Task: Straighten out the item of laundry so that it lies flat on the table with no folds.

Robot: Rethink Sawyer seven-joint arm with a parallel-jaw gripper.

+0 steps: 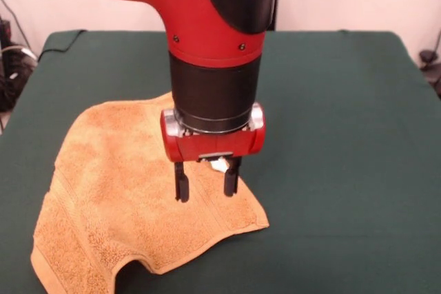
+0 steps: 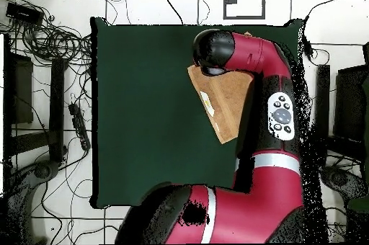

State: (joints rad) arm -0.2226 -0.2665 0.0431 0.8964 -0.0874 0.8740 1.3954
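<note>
The tan-orange towel (image 1: 124, 197) lies on the dark green table (image 1: 344, 135) at the front left of the front view. Its near edge is wavy and curls under at a notch, and its left part bunches. A small white tag (image 1: 219, 164) shows near its right side. My gripper (image 1: 206, 191) hangs straight down over the towel's right part, open, with the fingertips (image 1: 181, 194) well above the cloth. In the overhead view the arm covers most of the towel (image 2: 223, 105) on the table (image 2: 144, 112), and the gripper is hidden under the arm.
The towel's near left corner reaches the table's front edge in the front view. In the overhead view cables and stands (image 2: 58, 47) lie on the floor to the left of the table, and more gear (image 2: 339, 112) stands to its right.
</note>
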